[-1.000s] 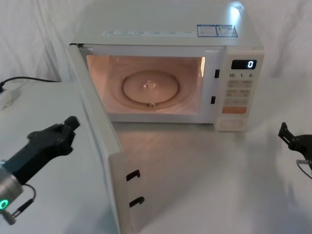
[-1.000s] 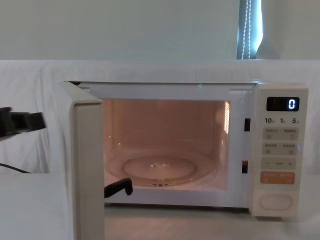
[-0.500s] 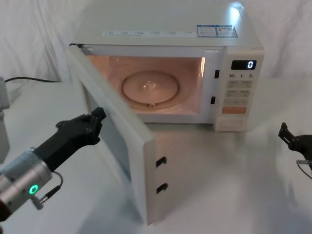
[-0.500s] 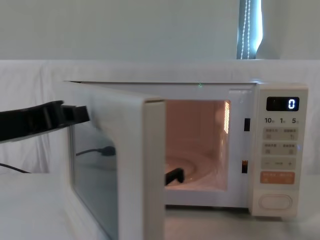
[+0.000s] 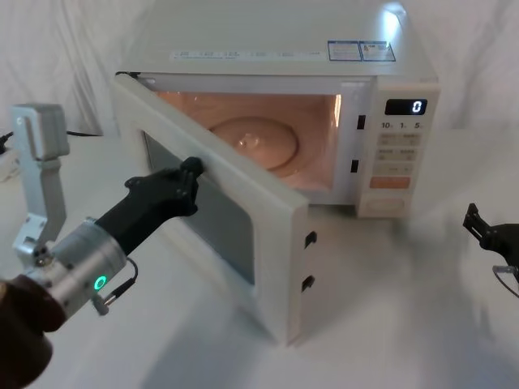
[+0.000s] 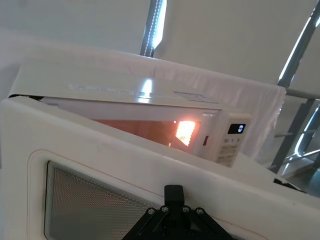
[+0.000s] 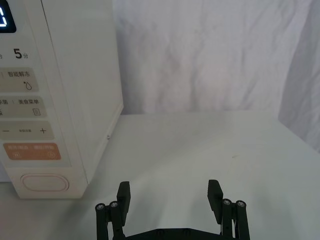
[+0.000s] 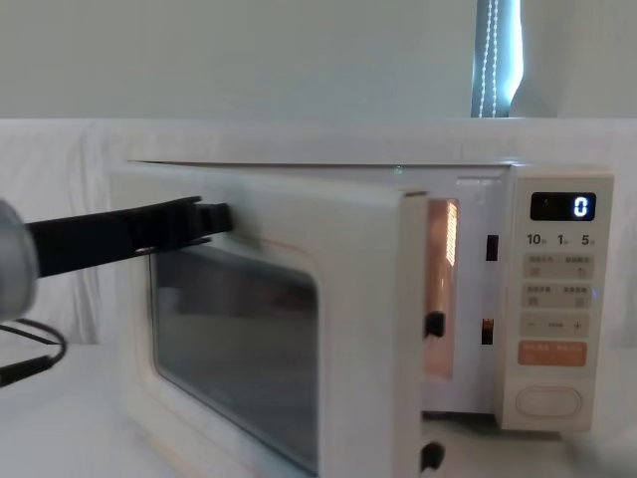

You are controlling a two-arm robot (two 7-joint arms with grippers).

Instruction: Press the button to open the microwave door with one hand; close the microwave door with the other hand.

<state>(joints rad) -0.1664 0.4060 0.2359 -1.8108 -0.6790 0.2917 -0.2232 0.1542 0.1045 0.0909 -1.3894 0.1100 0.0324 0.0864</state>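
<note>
— What can be read on the microwave's control panel (image 5: 400, 150)?
— A lit "0" is shown on its display (image 8: 562, 207); "10", "1" and "5" are printed beneath.
— And on the keys?
— A minus and a plus are marked on one key (image 7: 24, 131).

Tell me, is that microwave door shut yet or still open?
Partly open. The microwave door stands at an angle, the lit cavity showing behind it, and its latch hooks are clear of the body. The left gripper pushes on it.
</note>
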